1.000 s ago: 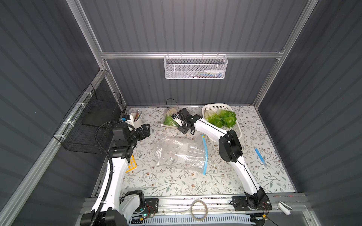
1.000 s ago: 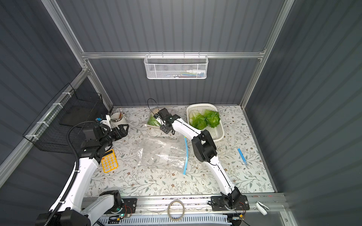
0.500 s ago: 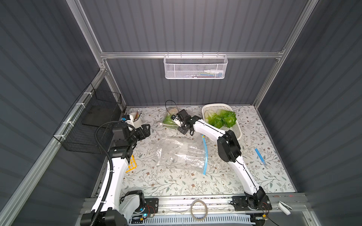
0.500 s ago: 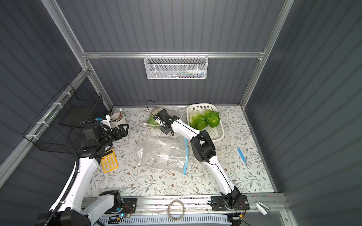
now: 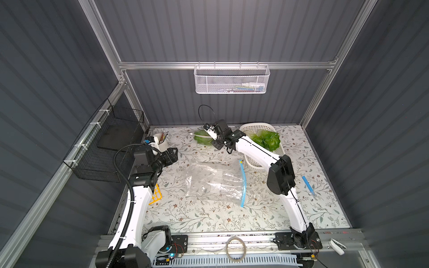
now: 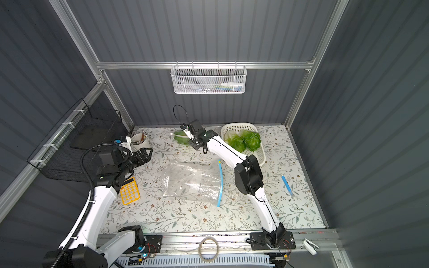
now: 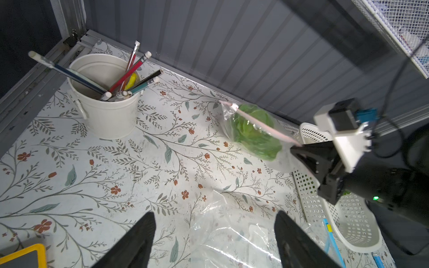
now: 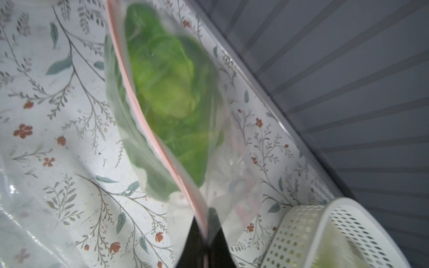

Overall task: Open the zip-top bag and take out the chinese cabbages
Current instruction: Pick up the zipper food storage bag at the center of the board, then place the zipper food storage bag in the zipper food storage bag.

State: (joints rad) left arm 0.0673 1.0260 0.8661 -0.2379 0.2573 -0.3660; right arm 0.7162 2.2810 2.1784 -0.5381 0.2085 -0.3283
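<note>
In clear bag [image 8: 232, 162], crinkled oval cabbage [image 8: 167, 92]

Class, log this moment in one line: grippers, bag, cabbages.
right gripper: shut on pink-zip bag | left gripper: open, empty | bagged cabbage: one | basket: two cabbages

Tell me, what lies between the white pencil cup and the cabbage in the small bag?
Nothing; only bare flowered tabletop, seen in the left wrist view.
</note>
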